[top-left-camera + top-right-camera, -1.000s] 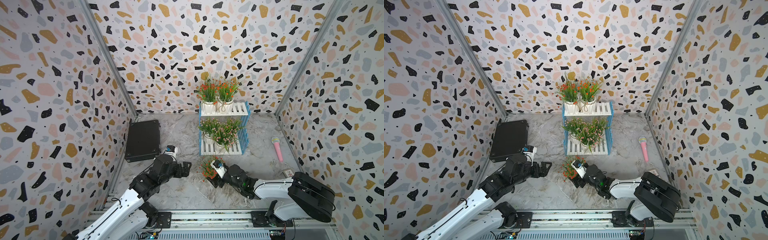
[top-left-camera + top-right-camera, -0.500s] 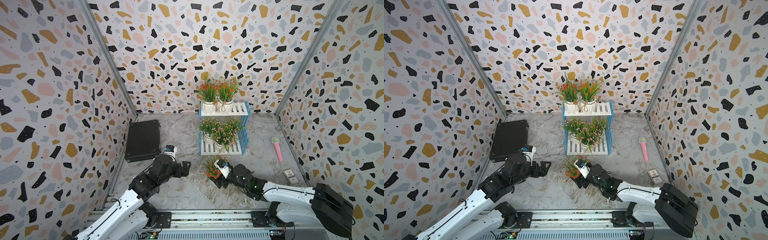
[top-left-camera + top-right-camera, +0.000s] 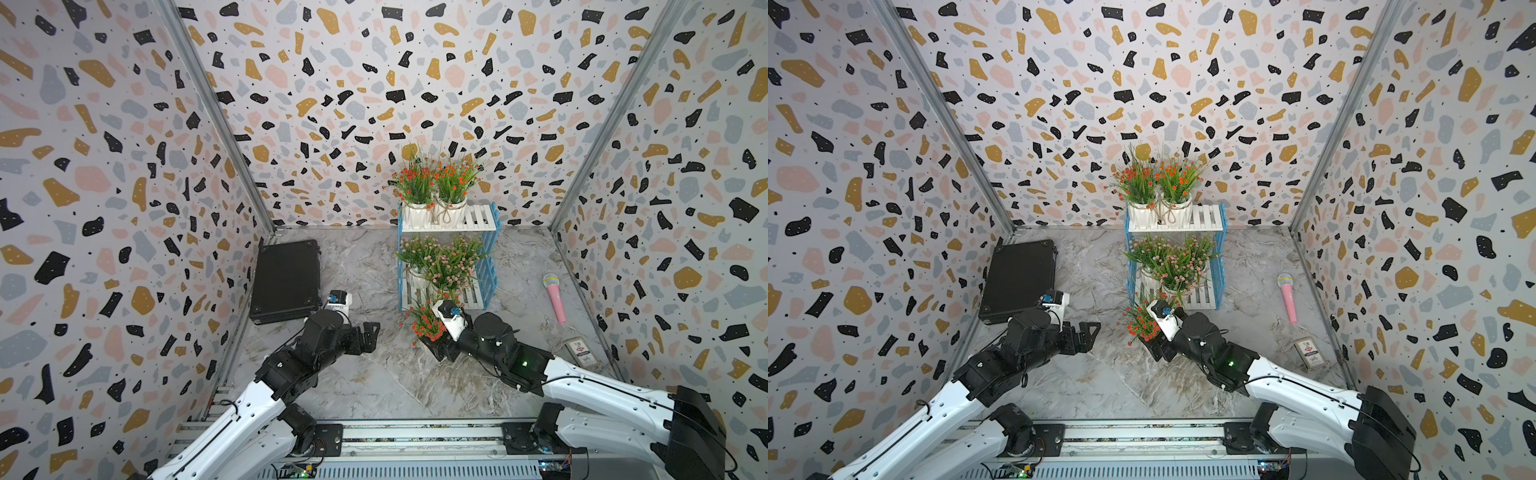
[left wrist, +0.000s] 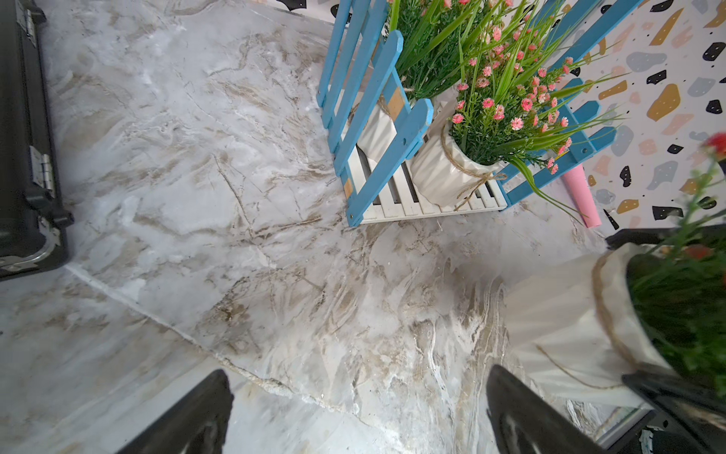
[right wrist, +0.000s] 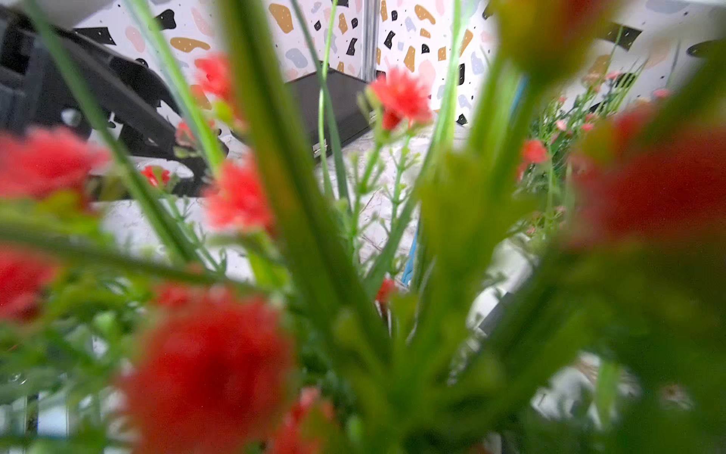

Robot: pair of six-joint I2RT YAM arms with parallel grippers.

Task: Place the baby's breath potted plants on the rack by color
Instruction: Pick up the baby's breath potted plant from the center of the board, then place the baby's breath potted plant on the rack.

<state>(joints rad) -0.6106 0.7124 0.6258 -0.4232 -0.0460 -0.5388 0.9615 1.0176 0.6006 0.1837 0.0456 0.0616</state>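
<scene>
- 2 red-orange plants (image 3: 432,185) stood side by side at the left end of the top shelf of the rack (image 3: 482,217). The right end of that shelf was bare.
- Pink plants (image 3: 440,262) crowded the lower shelf. At least 2 white pots showed there, and leaves hid the exact count.
- A 3rd red-orange plant (image 3: 424,323) was off the rack, just in front of the lower shelf and tilted. Its pot was clamped in the right gripper (image 3: 436,350).
- The task looked nearly done, with only this plant needing a lift to the free spot on top.
- The right arm reached forward, raised well over the table (image 3: 374,395). The pot was clear of the table.
- The left arm crouched low beside the black case (image 3: 286,280). The left gripper (image 3: 371,336) was spread wide and empty, and pointed toward the held plant.
</scene>
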